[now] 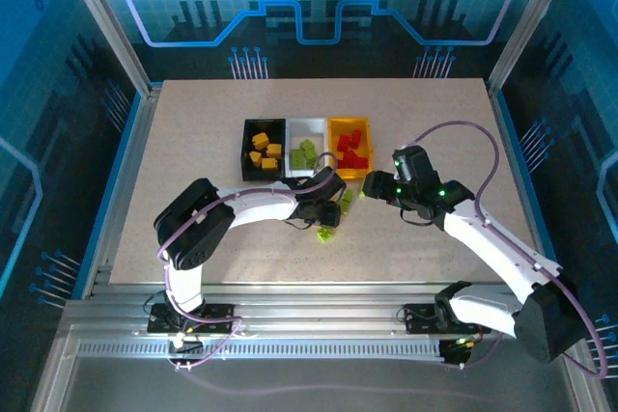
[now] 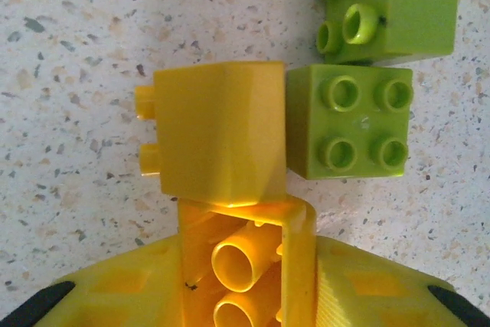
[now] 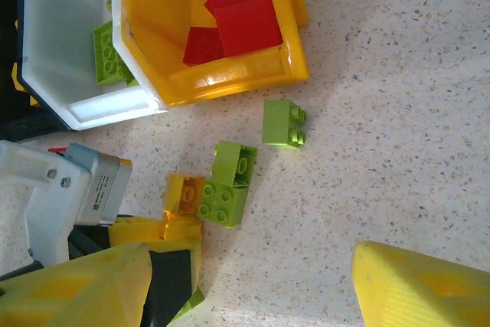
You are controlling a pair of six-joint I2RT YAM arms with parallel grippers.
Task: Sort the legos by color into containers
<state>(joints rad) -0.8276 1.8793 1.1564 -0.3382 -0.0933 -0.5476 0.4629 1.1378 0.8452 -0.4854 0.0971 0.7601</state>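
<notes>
The left pincer [image 2: 245, 254] was down at the tabletop [image 1: 193, 142], just in front of the bins, with its yellow fingers [image 2: 99, 296] pressed against both sides of a yellow lego [image 2: 239, 269] whose hollow underside faced the wrist camera. Just past the fingertips lay a second yellow block [image 2: 222, 132] on its side, studs pointing left. It touched the pinched one, but I could not tell whether the two were joined. A lime green lego [image 2: 348, 120] sat studs-up against the right face of that block, and another green lego [image 2: 390, 9] lay just beyond it, slightly turned.

The right pincer [image 3: 253, 296] hovered to the right of that cluster, its fingers spread wide with only bare tabletop between them. From its wrist camera a lone green brick [image 3: 283, 122] lay on its side a little apart from the others, near the front corner of the yellow-orange bin [image 3: 295, 44].

The three bins stood in a row, touching, at the middle of the tabletop. The black bin [image 1: 246, 151] on the left held yellow legos [image 1: 263, 149], the white bin [image 1: 307, 123] in the middle held green legos [image 1: 307, 153], and the yellow-orange bin on the right held red legos [image 1: 351, 150]
</notes>
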